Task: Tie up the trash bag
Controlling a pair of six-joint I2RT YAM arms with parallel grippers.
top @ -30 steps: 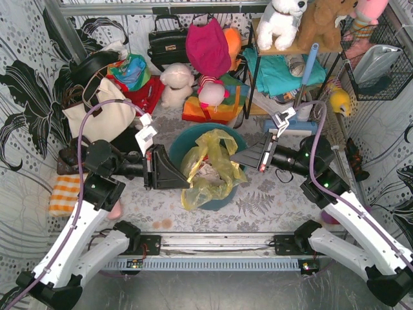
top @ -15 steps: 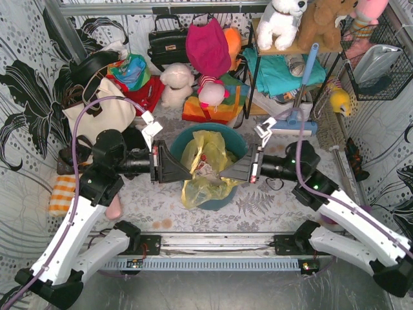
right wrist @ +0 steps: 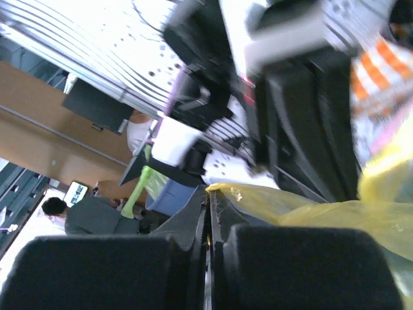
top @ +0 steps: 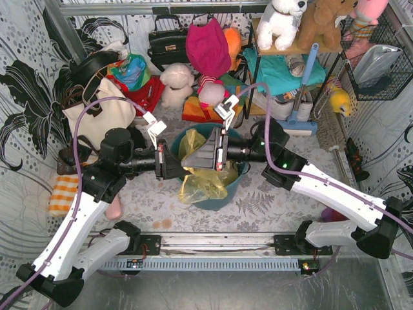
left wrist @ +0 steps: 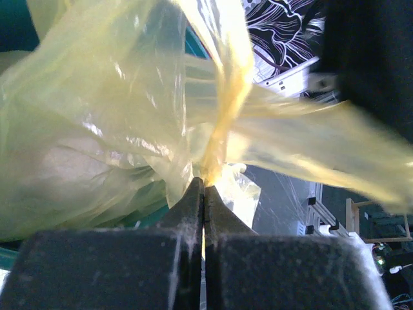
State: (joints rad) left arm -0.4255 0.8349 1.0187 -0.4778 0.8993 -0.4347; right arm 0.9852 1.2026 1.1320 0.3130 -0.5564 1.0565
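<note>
Yellow trash bag (top: pixel 205 185) sits in a round teal bin (top: pixel 227 192) on the leaf-patterned table (top: pixel 271 200), midway between the two arms, its translucent film crinkled and drawn upward. The left gripper (left wrist: pixel 204 184) has its jaws pressed fully together on a twisted strand of the bag's mouth. The right gripper (right wrist: pixel 208 192) is likewise clamped on another yellow flap, and the two meet over the bin.

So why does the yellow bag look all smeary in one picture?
Left wrist: the trash bag sits right against the lens, soft, streaked at right. Right wrist: the background is smeared too. Top external: sharp and evenly lit.
</note>
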